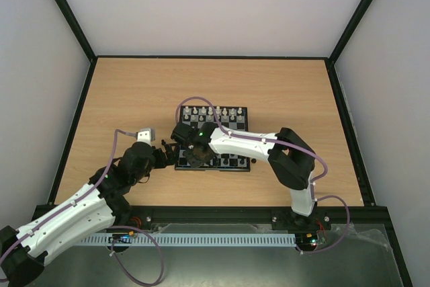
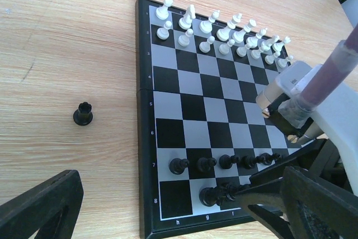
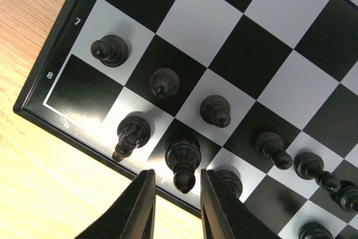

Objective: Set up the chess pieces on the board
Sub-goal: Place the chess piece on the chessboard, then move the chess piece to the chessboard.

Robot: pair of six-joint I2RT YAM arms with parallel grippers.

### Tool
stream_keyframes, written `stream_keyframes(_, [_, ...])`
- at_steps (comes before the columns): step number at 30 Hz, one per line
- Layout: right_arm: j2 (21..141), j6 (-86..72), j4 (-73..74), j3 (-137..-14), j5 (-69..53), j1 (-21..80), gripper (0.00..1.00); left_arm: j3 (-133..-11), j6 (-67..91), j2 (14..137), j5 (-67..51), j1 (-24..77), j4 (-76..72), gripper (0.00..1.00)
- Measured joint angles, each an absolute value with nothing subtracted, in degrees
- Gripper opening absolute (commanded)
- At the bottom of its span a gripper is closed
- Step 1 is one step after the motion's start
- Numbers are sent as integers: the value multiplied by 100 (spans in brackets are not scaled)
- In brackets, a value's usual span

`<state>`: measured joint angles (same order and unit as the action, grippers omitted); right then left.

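The board lies mid-table, with white pieces along its far rows. In the left wrist view the board shows white pieces at the far end and black pawns on row 7. A black rook stands alone on the table, left of the board. My left gripper is open and empty at the board's near left corner. My right gripper is open over the near edge, its jaws either side of a black bishop with a gap each side. A black knight stands beside it.
The corner square h8 is bare. Black pawns stand one row in from the bishop. My right arm reaches across the board's near right part. Black frame rails border the wooden table.
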<state>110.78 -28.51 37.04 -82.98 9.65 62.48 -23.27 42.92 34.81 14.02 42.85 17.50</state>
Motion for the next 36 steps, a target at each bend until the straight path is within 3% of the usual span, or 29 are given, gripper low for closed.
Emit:
stream_keyframes(5, [10899, -2840, 3732, -8298, 967, 6248, 32, -2327, 4292, 3454, 1439, 4285, 1754, 100])
stream_keyframes(11, [10151, -2827, 3752, -8298, 1057, 6248, 48, -2327, 4303, 3398, 1507, 4285, 1754, 99])
stream_keyframes(16, [9568, -2864, 3800, -8217, 1253, 6246, 70, -2327, 4320, 3398, 1529, 4285, 1758, 100])
stream_keyframes(20, [9264, -2897, 3916, -8042, 1402, 6230, 99, -2327, 4335, 3395, 1531, 4285, 1769, 100])
stream_keyframes(32, [8619, -3044, 4016, -7293, 1664, 6058, 100, -2327, 4414, 3330, 1531, 4285, 1802, 99])
stream_keyframes(36, [8475, -3089, 3970, -6910, 1656, 5867, 85, -2327, 4418, 3321, 1531, 4285, 1804, 99])
